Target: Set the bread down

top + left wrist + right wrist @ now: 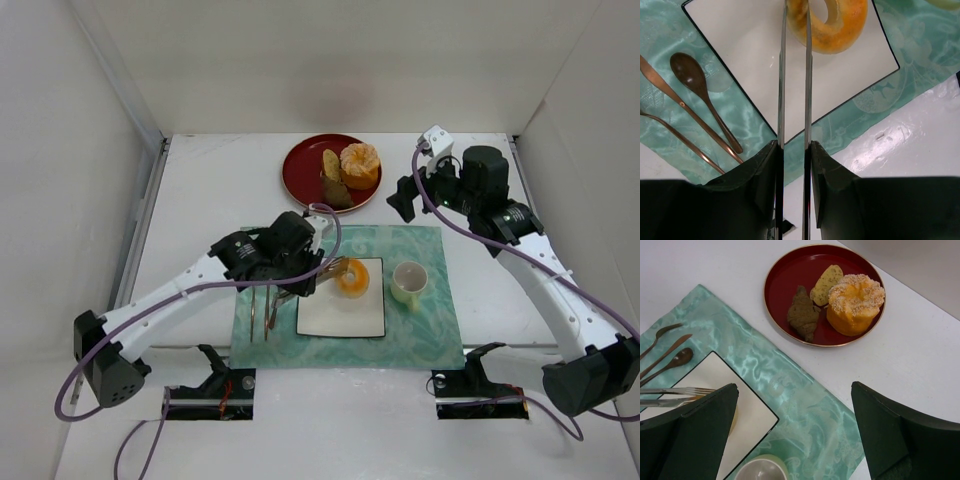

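The bread [353, 279] [337, 271] is at the far edge of the white plate [340, 322], tilted, with the left hand on it. Its two thin metal blades are drawn close together, and in the left wrist view one wall of the ring lies between them — one blade outside, one in the hole. So this hand is pinching the bread. Whether the ring's underside already touches the plate I cannot tell. The right hand [795, 437] is spread wide, well apart from all this, over the bench [220, 180] beside the red dish [300, 168].

The step looks like the set-down. To do it well, lower until the ring bears on the plate, then part the blades only a little. The inner one has just the hole to move in, and a wide opening could shove the ring toward the cup [407, 283]. Then draw the blades back along their own line, lifted enough not to drag the ring, and clear of the cutlery [265, 308] beside the plate.
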### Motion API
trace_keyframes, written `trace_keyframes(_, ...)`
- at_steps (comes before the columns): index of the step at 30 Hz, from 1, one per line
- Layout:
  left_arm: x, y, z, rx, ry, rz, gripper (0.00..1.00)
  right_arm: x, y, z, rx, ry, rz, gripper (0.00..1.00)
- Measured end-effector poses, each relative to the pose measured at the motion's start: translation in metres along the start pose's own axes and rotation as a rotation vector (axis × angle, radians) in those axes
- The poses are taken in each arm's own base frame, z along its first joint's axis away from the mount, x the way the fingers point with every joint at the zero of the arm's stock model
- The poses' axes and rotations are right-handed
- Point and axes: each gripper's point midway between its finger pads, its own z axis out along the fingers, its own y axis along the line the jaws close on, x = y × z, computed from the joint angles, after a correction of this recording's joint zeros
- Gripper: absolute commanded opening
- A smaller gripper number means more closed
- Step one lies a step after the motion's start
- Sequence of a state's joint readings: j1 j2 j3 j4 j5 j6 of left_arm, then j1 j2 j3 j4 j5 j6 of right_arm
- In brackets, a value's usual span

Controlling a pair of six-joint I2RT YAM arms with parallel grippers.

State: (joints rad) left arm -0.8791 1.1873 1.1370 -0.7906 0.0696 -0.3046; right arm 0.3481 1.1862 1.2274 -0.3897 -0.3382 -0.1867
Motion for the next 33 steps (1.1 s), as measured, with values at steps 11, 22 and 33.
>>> trace_keyframes(11,0.009,-0.008,0.011,-0.013,0.029,-0.008,0.21,0.000,-0.001,0.000,0.006,-0.002,-0.001,1.00)
trace_keyframes(22,0.026,0.003,0.027,-0.069,0.088,-0.027,0.44,-0.001,-0.001,-0.001,0.007,-0.002,-0.001,1.00)
trace_keyframes(33,0.023,0.006,0.024,-0.099,0.061,-0.041,0.47,-0.001,-0.001,-0.001,0.007,-0.002,-0.001,1.00)
